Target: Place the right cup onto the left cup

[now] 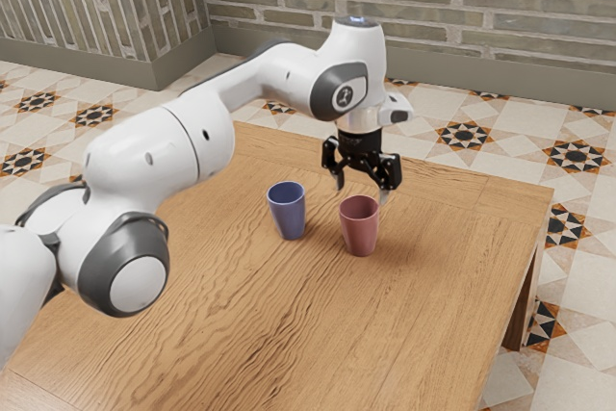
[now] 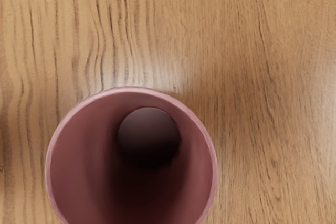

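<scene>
Wood tabletop w/ dark wavy grain; smooth blue tapered cup upright on it; dusty-red tapered cup upright near the blue one, to the ext. view's right, round rim, hollow w/ dark round base; blk two-finger gripper open, higher than the blue cup.

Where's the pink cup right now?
The pink cup stands upright on the table, to the exterior view's right of the blue cup, just below the open gripper.

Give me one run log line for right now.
gripper open above pink cup | pink cup upright on table | blue cup upright, apart | cups not stacked
</scene>
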Robot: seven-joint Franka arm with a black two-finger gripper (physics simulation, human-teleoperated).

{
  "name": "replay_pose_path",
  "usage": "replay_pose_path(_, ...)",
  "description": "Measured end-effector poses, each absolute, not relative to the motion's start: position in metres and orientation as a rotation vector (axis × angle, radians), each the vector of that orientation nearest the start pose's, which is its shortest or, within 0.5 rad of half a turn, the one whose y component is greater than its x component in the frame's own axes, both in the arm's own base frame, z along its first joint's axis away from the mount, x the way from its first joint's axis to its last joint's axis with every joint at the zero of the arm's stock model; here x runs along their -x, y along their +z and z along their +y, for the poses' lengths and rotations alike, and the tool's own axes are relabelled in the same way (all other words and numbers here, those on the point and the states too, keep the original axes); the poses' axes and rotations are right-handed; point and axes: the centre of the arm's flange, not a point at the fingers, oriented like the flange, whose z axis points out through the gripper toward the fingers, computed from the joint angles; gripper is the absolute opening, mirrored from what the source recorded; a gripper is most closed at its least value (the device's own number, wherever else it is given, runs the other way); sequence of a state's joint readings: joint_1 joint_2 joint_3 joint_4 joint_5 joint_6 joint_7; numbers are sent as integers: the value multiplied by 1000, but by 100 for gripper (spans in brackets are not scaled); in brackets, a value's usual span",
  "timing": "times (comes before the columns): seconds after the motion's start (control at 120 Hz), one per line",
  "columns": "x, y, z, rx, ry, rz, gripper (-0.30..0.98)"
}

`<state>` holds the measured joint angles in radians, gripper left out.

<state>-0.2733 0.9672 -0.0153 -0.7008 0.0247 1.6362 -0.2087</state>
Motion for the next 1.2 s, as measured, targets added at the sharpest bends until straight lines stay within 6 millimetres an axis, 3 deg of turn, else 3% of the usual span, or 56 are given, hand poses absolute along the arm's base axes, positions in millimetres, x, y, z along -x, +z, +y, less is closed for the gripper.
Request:
replay_pose_path(0.467,-759,344,-230,3141,-3,134,69)
replay_pose_path(0.875,-760,309,-232,3138,24,130,68)
replay_pose_path(0.95,-760,307,-233,3137,28,129,59)
replay_pose_path(1.092,-759,303,-232,3135,37,120,26)
replay_pose_path(1.2,-759,299,-228,3132,48,109,9)
